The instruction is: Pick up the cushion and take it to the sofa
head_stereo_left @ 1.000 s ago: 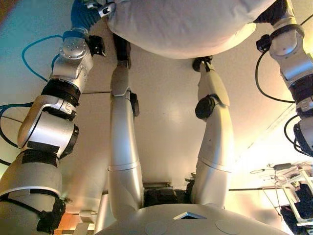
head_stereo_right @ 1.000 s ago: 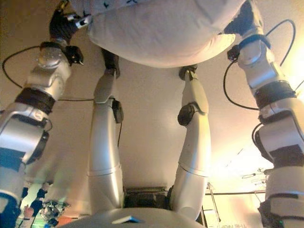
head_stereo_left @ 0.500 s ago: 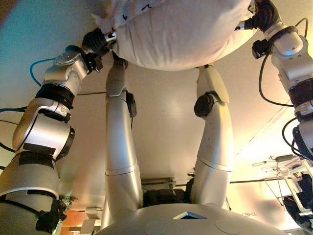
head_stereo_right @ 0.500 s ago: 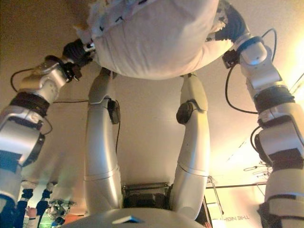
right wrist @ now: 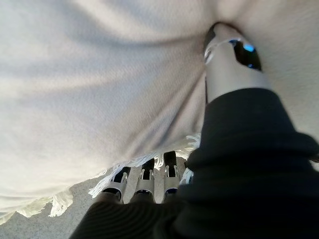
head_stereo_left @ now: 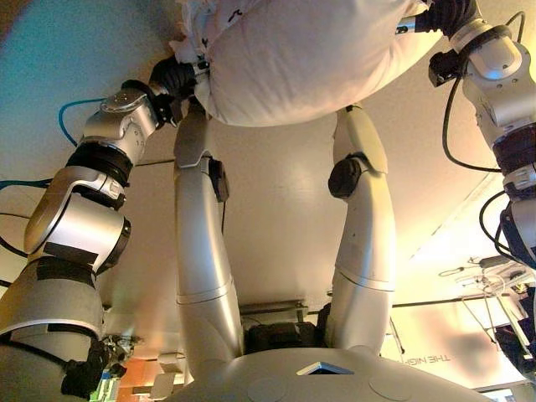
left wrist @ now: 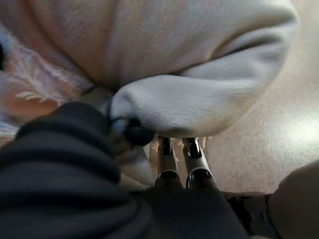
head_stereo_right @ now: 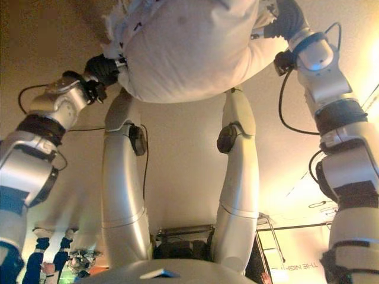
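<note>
Cushion (head_stereo_left: pixel 310 54), clamped at each end between the fingers and thumb of the left hand (head_stereo_left: pixel 174 77) and right hand (head_stereo_right: pixel 288 18), has barely risen since a second ago, ready for carrying to the sofa.

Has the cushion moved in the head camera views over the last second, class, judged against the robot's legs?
Yes. The cushion, held between the left hand and right hand, now is lower in view, covering more of the legs' far ends.

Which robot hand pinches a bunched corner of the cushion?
The left robot hand; the right robot hand presses its thumb into the cushion's broad face.
</note>
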